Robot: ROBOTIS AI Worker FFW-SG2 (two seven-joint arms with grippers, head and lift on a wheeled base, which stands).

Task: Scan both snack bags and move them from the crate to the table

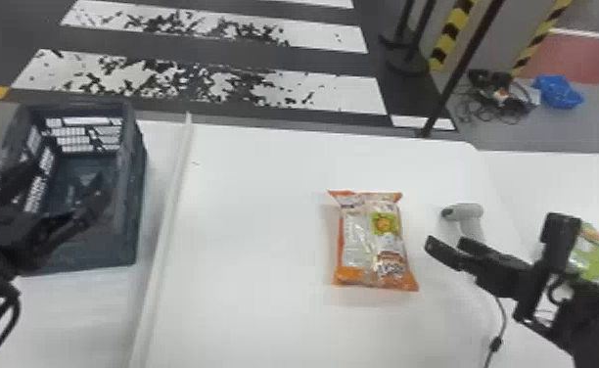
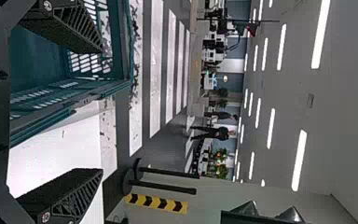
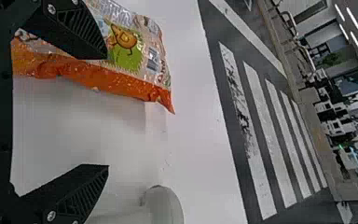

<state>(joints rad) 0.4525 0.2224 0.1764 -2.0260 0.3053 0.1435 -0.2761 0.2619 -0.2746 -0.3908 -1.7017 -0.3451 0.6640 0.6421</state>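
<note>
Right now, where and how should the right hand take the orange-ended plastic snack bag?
Across the middle of the bag, from above, fingers closing on its long sides. It lies flat on the white table, long sides running away from the robot; the flat crimped ends would probably just fold. The right hand is open, to the bag's right.

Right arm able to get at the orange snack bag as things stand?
Likely yes. The right gripper is open just right of the orange snack bag, with nothing seen between them, and the bag lies uncovered on the table. The gray scanner sits close by, so mind it.
</note>
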